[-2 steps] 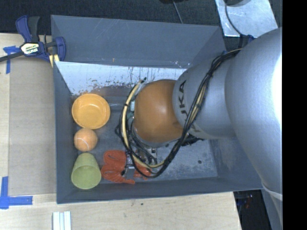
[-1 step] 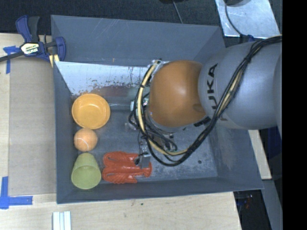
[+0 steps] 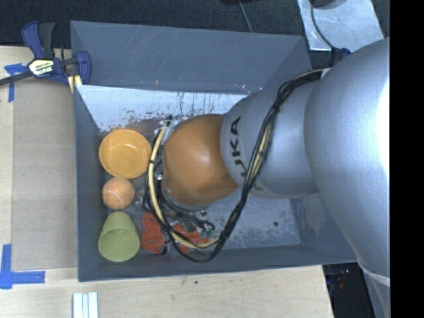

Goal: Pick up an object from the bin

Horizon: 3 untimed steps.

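Camera view: gripper (image 3: 182, 232) beside red object (image 3: 152, 234), lower left; grip cannot be told.

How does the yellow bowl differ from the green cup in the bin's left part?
The yellow bowl is wide and shallow; the green cup is narrower and deeper. The bowl sits mouth up; the cup seems tipped on its side. The bowl lies toward the far wall, the cup by the near one. Both are plain vessels along the bin's left wall.
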Each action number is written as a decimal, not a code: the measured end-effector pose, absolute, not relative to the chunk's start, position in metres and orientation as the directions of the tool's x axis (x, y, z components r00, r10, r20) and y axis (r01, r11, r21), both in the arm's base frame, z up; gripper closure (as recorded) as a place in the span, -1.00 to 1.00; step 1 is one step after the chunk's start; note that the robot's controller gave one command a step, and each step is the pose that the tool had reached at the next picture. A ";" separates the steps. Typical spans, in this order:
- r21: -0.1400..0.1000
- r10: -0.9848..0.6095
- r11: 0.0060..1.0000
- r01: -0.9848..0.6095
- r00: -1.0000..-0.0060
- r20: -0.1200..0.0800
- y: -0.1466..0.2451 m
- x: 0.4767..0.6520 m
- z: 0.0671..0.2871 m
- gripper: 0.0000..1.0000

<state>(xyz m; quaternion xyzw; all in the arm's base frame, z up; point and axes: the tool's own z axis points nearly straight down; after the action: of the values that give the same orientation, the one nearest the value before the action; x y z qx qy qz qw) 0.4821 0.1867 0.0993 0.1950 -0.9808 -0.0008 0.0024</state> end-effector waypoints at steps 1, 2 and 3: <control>0.001 -0.242 0.970 -0.242 -0.970 -0.023 0.151 0.484 0.070 -1.00; 0.003 -0.423 0.906 -0.423 -0.906 -0.008 0.138 0.484 0.072 1.00; 0.003 -0.423 0.906 -0.423 -0.906 -0.008 0.138 0.484 0.072 1.00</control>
<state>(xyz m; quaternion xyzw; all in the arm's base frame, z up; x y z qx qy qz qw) 0.4840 0.1376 0.0724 0.2166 -0.9763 -0.0023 -0.0036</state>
